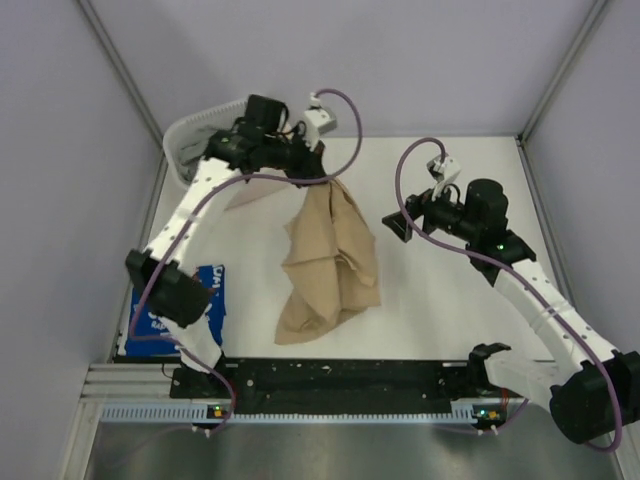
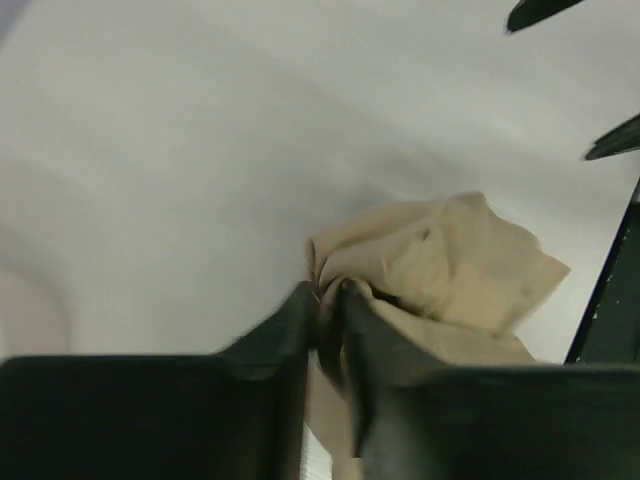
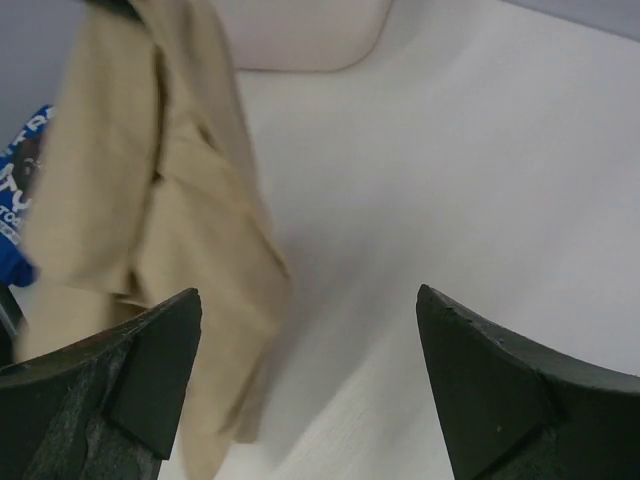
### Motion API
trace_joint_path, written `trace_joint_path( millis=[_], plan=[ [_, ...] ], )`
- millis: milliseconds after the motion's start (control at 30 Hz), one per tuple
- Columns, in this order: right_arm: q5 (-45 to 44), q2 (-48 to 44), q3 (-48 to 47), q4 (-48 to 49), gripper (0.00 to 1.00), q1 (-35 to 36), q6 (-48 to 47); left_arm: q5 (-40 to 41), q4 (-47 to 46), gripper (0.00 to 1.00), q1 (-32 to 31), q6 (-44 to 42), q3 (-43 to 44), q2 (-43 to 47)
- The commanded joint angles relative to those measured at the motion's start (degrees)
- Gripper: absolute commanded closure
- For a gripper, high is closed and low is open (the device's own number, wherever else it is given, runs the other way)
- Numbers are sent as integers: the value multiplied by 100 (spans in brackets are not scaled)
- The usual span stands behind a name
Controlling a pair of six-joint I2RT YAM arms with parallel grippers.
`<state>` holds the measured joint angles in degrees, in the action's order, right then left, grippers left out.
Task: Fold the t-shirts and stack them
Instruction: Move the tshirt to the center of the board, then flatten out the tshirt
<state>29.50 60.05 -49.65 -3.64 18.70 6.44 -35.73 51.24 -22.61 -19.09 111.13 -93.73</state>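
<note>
Nearest you, at the near left edge of the white table (image 1: pixel 450 320): a royal blue cloth t-shirt (image 1: pixel 212 292), partly under the left arm. Its white lettering is too small to read.

Mid-table: a plain tan cloth t-shirt (image 1: pixel 330 260), hanging in crumpled folds. You cannot tell whether its lower end rests on the tabletop.

Just right of it, not touching: your right gripper (image 3: pixel 308 300), fingers spread wide, holding nothing.

Farther back: your left gripper (image 2: pixel 328 295), fingers pinched tight on the tan shirt's top bunch.

Far left corner: a white slotted plastic basket (image 1: pixel 185 140).
</note>
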Motion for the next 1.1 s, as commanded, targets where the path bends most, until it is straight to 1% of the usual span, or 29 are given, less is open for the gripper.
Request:
trace_joint_path(
  millis=[0,33,67,100,133,167,233,300,333,400,500,567,600,667,733,767,800,833,900,933,967,1067],
  plan=[
    [-848,-143,-449,-584,13,37,-90,109,-168,53,-253,168,591,-1231],
    [-927,-134,-493,-777,13,37,-142,205,-19,35,-244,230,924,-1557],
    [-989,-143,-528,-900,13,37,-178,241,200,27,-235,161,1354,-1908],
    [-1024,-125,-554,-1041,14,46,-187,294,437,24,-226,143,1680,-2147],
    [-1025,-117,-581,-1182,16,64,-213,338,596,10,-191,151,1945,-2262],
    [-1016,-90,-642,-1357,18,177,-335,338,658,4,-148,151,2017,-2246],
    [-1103,58,-695,-1630,18,659,-877,312,476,3,28,195,1660,-1896],
    [-1314,356,-617,-1728,18,1370,-1318,373,-50,3,326,292,870,-1282],
    [-1428,567,-608,-1728,17,1660,-1425,452,-288,1,467,353,397,-905],
    [-1647,1251,-721,-1745,18,2284,-1435,496,-553,1,827,319,-264,-228],
    [-1964,2367,-1168,-1833,23,2848,-1259,645,-563,1,1354,345,-986,459],
    [-2324,2860,-1432,-1851,24,3208,-1154,750,-563,1,1706,214,-1469,829],
    [-2508,3054,-1547,-1860,25,3358,-1136,864,-563,1,1820,143,-1793,1013],
    [-3166,3476,-1767,-2043,25,3657,-1180,1032,-554,1,2032,-32,-2243,1321],
    [-3441,3793,-1917,-2149,25,3816,-1101,1033,-484,1,2155,-208,-2630,1585],
    [-3433,3916,-1917,-2158,28,3825,-1057,1032,-458,1,2199,-279,-2814,1699],
    [-3407,4022,-1917,-2185,31,3834,-1013,1041,-414,1,2217,-331,-2938,1805],
    [-3424,4093,-1917,-2202,41,3834,-952,1059,-361,1,2217,-367,-3061,1867],
    [-3599,4094,-1935,-2273,75,3834,-864,1059,-160,1,2226,-490,-3168,1946],
    [-3730,4006,-1935,-2273,95,3826,-820,1033,-37,1,2217,-551,-3168,1955],
    [-3854,3849,-1961,-2273,100,3834,-776,945,95,1,2226,-691,-3185,1947],
    [-4092,3357,-2005,-2273,100,3712,-697,472,333,4,2226,-798,-3422,1903]
  ],
)
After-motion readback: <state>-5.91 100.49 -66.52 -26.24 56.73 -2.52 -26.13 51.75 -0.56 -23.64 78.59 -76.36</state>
